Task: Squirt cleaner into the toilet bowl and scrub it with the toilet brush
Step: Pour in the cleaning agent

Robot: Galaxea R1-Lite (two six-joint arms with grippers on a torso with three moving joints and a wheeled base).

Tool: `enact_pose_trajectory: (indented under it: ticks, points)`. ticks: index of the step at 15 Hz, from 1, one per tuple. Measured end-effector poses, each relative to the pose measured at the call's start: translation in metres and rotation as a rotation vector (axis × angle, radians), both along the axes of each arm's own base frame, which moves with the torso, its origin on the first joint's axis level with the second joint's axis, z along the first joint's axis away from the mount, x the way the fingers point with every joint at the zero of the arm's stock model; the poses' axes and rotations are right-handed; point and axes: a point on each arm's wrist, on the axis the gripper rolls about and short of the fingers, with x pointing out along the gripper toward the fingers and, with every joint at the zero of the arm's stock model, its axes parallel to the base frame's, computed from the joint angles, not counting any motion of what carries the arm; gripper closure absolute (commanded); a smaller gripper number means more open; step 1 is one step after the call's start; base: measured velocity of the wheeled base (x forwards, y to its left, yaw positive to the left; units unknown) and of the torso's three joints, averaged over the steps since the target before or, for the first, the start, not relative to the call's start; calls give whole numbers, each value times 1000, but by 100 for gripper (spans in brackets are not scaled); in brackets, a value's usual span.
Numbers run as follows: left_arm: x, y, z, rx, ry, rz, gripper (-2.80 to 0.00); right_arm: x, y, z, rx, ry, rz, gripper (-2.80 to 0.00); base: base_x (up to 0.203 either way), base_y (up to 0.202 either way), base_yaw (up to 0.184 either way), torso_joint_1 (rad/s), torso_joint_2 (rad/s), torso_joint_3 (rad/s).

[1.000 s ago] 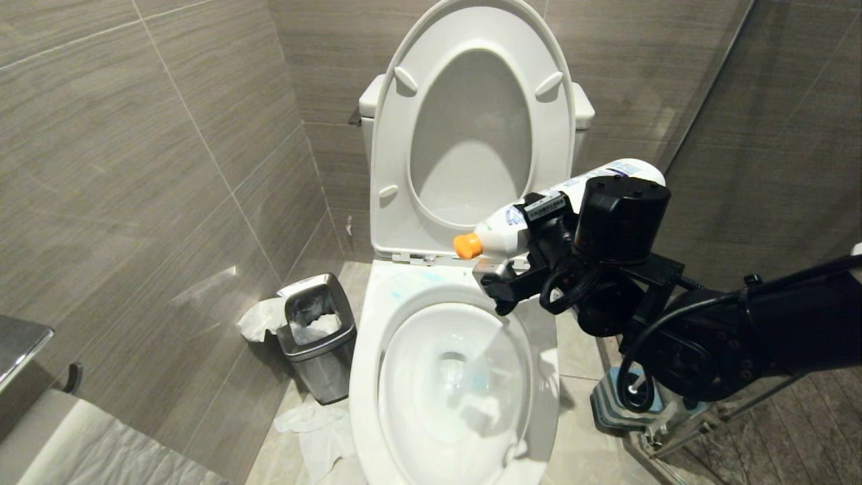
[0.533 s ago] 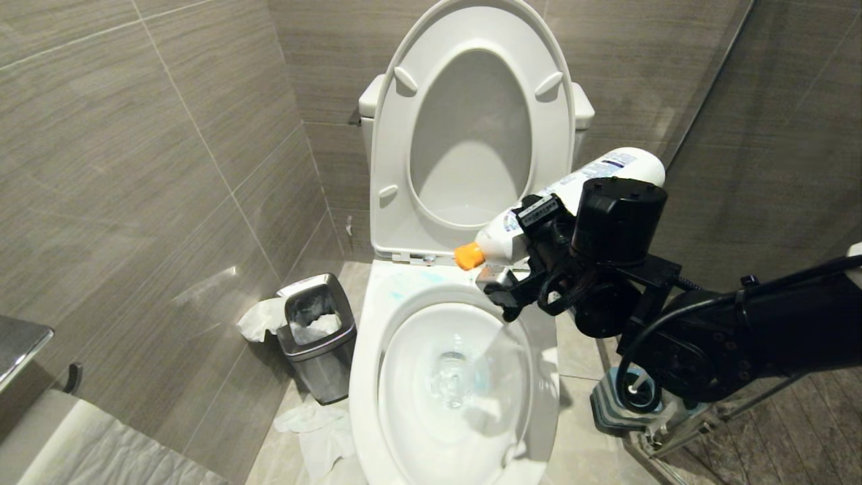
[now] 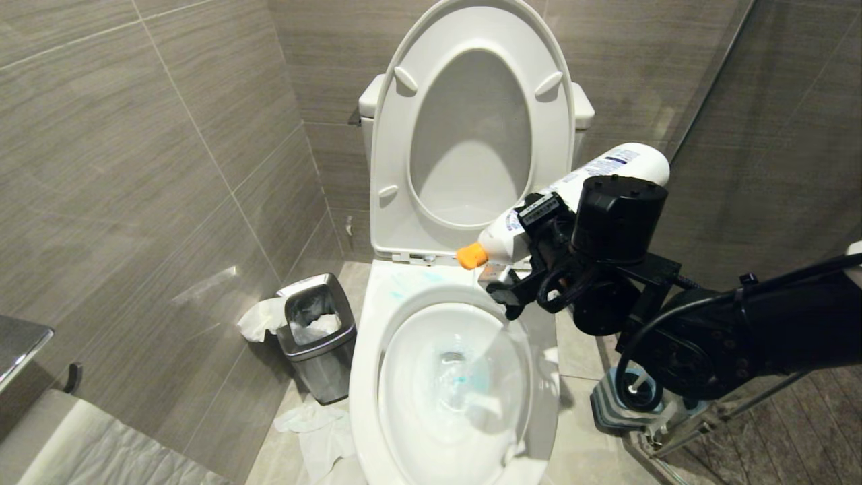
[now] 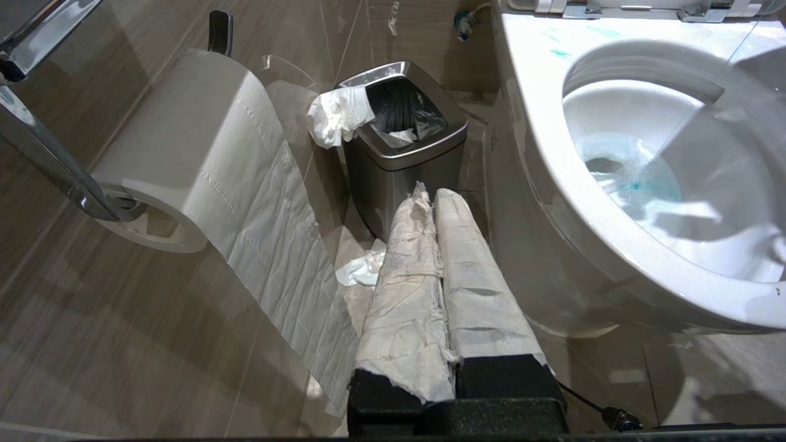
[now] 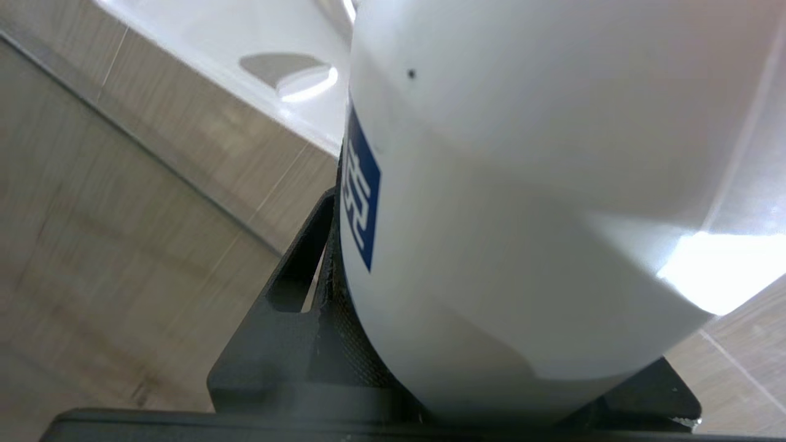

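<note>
While my right end effector [image 3: 522, 259] is clenched around the white cleaner bottle [image 3: 572, 192], I log the following items. Cleaner bottle: tilted, orange nozzle [image 3: 471, 256] lowest, poised over the back rim of the toilet bowl [image 3: 367, 364]; in the right wrist view its white body [image 5: 522, 215] with a blue label patch fills most of the frame between the black fingers [image 5: 295, 288]. Cleaner [image 3: 465, 384]: turquoise tint in the water at the bottom of the bowl, plus pale blue smears [image 3: 397, 291] on the rear rim near the hinges. Seat and lid [image 3: 471, 128]: raised, leaning on the cistern. Toilet brush [image 3: 633, 387]: on the floor to the right of the bowl, mostly hidden behind my right arm; only its striped base shows. Left end effector [image 4: 436, 199]: clenched on nothing, paper-wrapped fingers pressed together, low beside the bowl, pointing toward the steel bin [image 4: 402, 147]. Bin: stuffed with tissue, more tissue on the floor around it. Toilet roll [image 4: 184, 159]: on its holder, sheets hanging down.
</note>
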Motion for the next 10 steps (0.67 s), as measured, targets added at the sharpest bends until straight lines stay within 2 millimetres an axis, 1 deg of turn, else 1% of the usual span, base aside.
enact_pose_trajectory:
  ticks: [2, 3, 5, 10]
  points:
    - [0, 0, 0, 0, 0, -1, 0, 0, 0, 1, 26, -4, -7, 0, 0, 0, 0, 0, 0, 0]
    - [0, 0, 0, -1, 0, 0, 0, 0, 0, 2, 65, -15, -15, 0, 0, 0, 0, 0, 0, 0]
    - [0, 0, 0, -2, 0, 0, 0, -1, -2, 1, 185, -37, -38, 0, 0, 0, 0, 0, 0, 0]
    - [0, 0, 0, -2, 0, 0, 0, -8, -7, -13, 563, -11, -36, 0, 0, 0, 0, 0, 0, 0]
